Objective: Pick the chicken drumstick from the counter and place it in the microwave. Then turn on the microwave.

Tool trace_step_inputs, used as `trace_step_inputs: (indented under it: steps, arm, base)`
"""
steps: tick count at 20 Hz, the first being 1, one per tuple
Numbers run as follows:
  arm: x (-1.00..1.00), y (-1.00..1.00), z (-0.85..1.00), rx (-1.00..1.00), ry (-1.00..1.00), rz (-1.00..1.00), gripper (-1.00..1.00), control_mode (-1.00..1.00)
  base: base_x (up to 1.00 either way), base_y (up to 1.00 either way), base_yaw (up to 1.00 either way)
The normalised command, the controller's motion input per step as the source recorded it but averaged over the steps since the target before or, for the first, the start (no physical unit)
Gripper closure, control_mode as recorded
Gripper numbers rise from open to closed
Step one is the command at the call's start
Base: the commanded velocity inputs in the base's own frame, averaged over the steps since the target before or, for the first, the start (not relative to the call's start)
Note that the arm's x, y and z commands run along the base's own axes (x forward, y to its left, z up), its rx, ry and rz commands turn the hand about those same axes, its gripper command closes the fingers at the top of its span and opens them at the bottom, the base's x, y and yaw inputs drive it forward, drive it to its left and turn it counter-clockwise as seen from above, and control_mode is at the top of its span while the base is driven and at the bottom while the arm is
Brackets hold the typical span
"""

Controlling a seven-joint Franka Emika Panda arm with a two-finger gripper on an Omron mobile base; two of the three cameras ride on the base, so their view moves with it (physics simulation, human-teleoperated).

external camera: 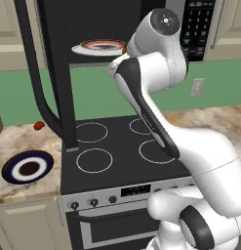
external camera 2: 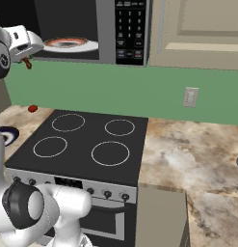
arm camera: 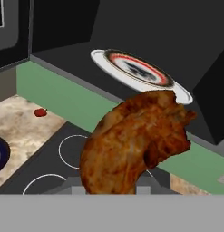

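Just outside the microwave's [external camera 2: 91, 29] open front, my gripper [arm camera: 111, 183] is clamped on the chicken drumstick [arm camera: 133, 140]; the plate [arm camera: 140, 72] inside lies straight ahead, slightly higher.

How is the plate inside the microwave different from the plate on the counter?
The plate in the microwave is white with a reddish ring, while the plate on the counter has a dark blue band and a dark centre. The microwave plate sits up high inside the open microwave; the counter plate lies low on the marbled counter, left of the stove. Both are round and lie flat.
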Motion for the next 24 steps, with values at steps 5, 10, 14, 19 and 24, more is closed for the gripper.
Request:
trace_step_inputs:
  steps: [5,10,14,19,24]
  arm:
    - [0.64,-0.01,0.08,0.0,-0.01,-0.03,1.0,-1.0]
    - [0.44,-0.02,0.17,0.0,-0.01,-0.02,1.0,-1.0]
    - [0.37,0.0,0.21,0.0,0.0,-0.03,1.0,-1.0]
    - [0.4,0.0,0.05,0.0,0.0,-0.04,1.0,-1.0]
    - [0.39,0.0,0.0,0.0,0.0,-0.04,1.0,-1.0]
  base:
    - [0.0,0.0,0.0]
    - [0.0,0.0,0.0]
    - [0.0,0.0,0.0]
    - [0.0,0.0,0.0]
    - [0.0,0.0,0.0]
